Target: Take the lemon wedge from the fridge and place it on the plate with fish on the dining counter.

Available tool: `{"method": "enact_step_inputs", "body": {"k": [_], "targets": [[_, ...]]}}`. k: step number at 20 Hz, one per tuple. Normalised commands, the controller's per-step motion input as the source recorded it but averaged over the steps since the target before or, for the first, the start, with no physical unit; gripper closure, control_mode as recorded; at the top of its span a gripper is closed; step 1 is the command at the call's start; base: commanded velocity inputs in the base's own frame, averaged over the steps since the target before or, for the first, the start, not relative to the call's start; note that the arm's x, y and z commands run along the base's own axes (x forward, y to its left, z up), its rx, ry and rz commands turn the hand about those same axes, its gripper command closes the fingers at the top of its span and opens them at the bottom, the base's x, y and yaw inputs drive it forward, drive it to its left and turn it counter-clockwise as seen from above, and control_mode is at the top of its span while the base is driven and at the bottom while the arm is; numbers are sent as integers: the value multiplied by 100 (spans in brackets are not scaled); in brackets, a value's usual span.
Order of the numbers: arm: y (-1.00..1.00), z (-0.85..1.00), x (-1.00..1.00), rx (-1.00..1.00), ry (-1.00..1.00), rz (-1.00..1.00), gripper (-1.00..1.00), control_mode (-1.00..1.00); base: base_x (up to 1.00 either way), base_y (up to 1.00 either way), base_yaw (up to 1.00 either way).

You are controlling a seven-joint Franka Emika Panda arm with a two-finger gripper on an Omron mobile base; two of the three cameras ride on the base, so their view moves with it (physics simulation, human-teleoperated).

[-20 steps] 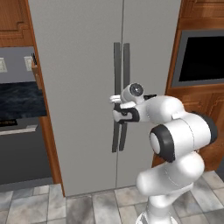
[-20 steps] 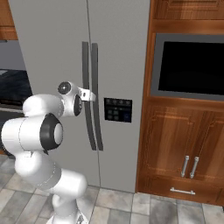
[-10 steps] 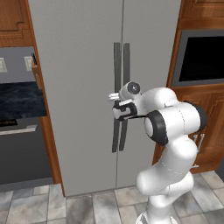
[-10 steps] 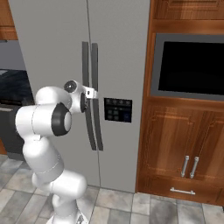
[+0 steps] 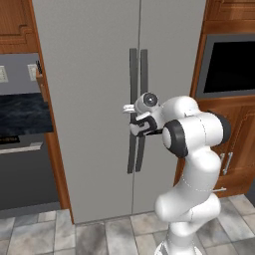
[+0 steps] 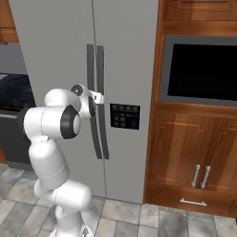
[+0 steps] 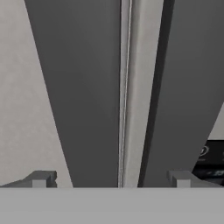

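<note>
The fridge (image 5: 89, 99) fills the centre of both base views; both doors are shut, so its interior is hidden, and its top is cut off by the frame edge. The two dark vertical handles (image 5: 138, 107) meet at the door seam. The arm is folded at mid-height, hand levelled at the handles. The claw (image 7: 111, 178) stands wide open, fingertips (image 7: 41, 178) straddling only the left handle, gripping nothing.
</note>
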Motion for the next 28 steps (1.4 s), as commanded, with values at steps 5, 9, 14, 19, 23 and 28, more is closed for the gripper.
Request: {"method": "enact_step_inputs", "body": {"k": [5, 9, 14, 19, 23, 28], "targets": [[2, -12, 47, 0, -1, -1, -100, -100, 0, 0, 0], [0, -3, 30, 0, 0, -1, 100, -100, 0, 0, 0], [0, 0, 2, 0, 0, 0, 100, -100, 0, 0, 0], [0, 0, 0, 0, 0, 0, 100, -100, 0, 0, 0], [18, 0, -26, 0, 0, 0, 100, -100, 0, 0, 0], [63, 19, -65, 0, -1, 0, 100, -100, 0, 0, 0]]}}
